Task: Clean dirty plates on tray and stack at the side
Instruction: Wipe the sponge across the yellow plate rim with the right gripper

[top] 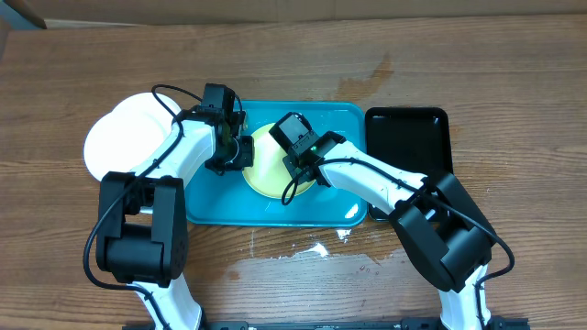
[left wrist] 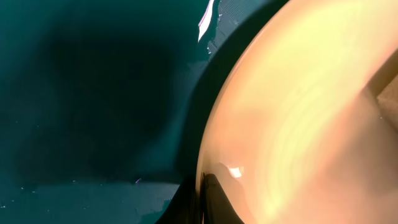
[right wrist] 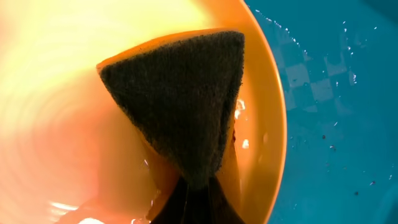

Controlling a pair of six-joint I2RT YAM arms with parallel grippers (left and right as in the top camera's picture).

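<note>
My right gripper (right wrist: 194, 190) was clamped on a dark sponge (right wrist: 180, 99), which pressed on the plate (right wrist: 62, 93) near its rim. Only the right wrist view showed that. My left gripper (left wrist: 202, 202) pinched the plate's left rim. Only overhead showed the plate inside the tray (top: 206, 206), white plates (top: 119, 137) stacked just left of it, and a black tray (top: 408, 137) on the right.

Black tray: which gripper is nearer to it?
Right. The right gripper holds a sponge on the yellow plate, left of the black tray; the left gripper holds that plate's left edge, farther away.
</note>
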